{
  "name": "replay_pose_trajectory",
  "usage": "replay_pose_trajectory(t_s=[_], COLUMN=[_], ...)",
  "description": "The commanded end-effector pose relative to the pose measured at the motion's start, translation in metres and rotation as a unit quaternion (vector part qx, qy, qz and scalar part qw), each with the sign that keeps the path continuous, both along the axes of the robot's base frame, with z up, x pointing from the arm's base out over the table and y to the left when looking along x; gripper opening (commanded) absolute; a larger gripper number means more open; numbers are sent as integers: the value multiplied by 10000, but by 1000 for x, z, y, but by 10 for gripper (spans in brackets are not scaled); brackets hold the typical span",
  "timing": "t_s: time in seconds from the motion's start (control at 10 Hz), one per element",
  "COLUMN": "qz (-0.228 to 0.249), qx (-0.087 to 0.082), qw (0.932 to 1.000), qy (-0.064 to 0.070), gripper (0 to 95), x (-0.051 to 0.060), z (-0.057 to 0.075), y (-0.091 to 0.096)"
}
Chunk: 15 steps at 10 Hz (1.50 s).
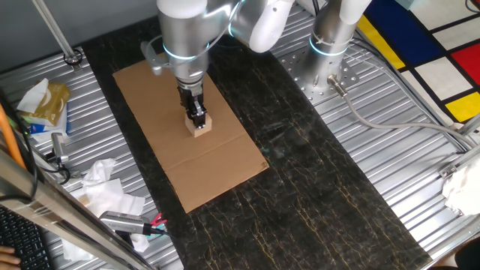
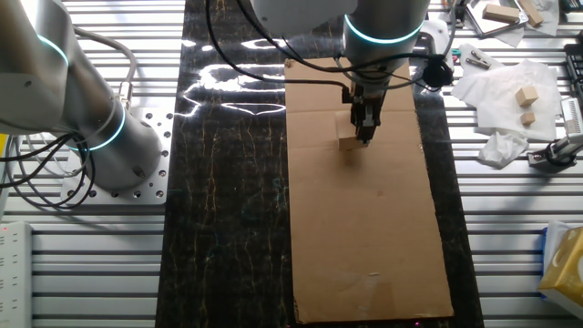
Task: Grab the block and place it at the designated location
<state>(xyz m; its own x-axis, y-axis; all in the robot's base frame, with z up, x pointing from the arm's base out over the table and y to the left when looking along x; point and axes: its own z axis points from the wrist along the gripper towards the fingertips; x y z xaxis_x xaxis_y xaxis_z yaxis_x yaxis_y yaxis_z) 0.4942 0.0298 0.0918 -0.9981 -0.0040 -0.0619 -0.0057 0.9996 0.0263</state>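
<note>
Crumpled paper (image 1: 105, 191) lies at the near table (image 1: 315, 187) edge, well apart from the work.
Pointing straight down, the hand (image 1: 198, 124) grips the block (image 1: 200, 127) between its fingers, the block resting on the cardboard sheet (image 1: 217, 169) near its middle, on the dark table.

Pale tan block (image 1: 200, 127), brown cardboard sheet (image 1: 217, 169), dark marbled tabletop (image 1: 315, 180).
</note>
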Motion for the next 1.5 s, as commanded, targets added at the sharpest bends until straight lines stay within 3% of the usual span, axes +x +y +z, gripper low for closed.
replay_pose_trajectory(t_s=[0.1,1.5], qz=[15,121], qx=[-13,95], qw=[10000,9998], qy=[-10,-100], gripper=[0,0], x=[-1,-3], z=[-1,-14], y=[-1,-9])
